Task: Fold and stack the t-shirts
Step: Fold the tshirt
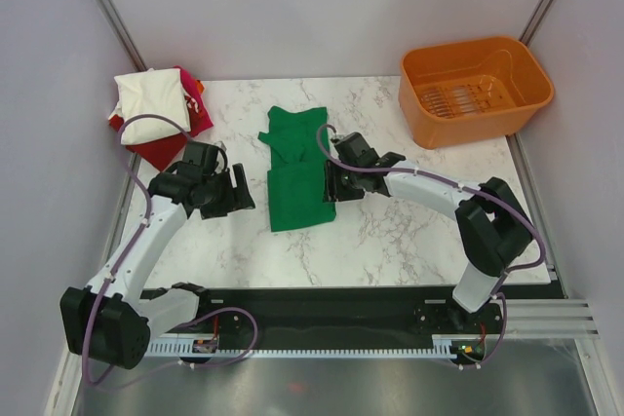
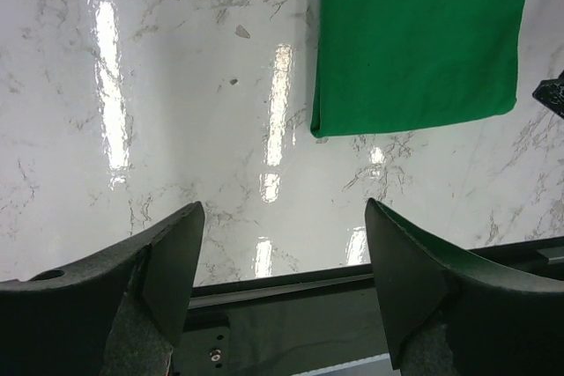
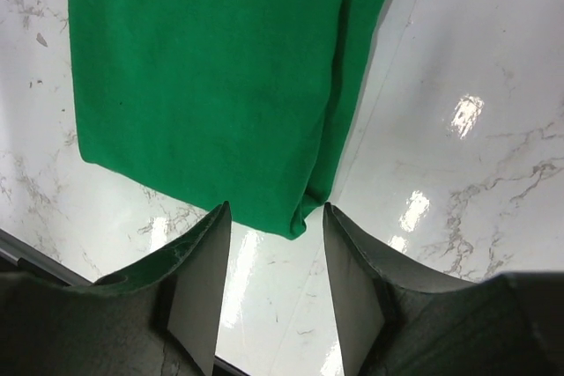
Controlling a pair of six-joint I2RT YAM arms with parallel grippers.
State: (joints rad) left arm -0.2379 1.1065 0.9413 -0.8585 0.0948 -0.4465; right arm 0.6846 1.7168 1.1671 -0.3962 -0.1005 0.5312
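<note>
A bright green t-shirt (image 1: 297,168) lies in the middle of the marble table, folded lengthwise into a long strip with the sleeves bunched at its far end. Folded shirts are stacked at the back left, a cream-white one (image 1: 148,104) on top of a red one (image 1: 161,148). My left gripper (image 1: 240,196) is open and empty, left of the green shirt's near end (image 2: 414,41). My right gripper (image 1: 330,186) is open at the shirt's right edge. In the right wrist view its gripper (image 3: 276,279) is just short of the shirt's near right corner (image 3: 295,222).
An empty orange plastic basket (image 1: 475,88) stands at the back right. Grey walls close in the table on three sides. A black rail (image 1: 370,299) runs along the near edge.
</note>
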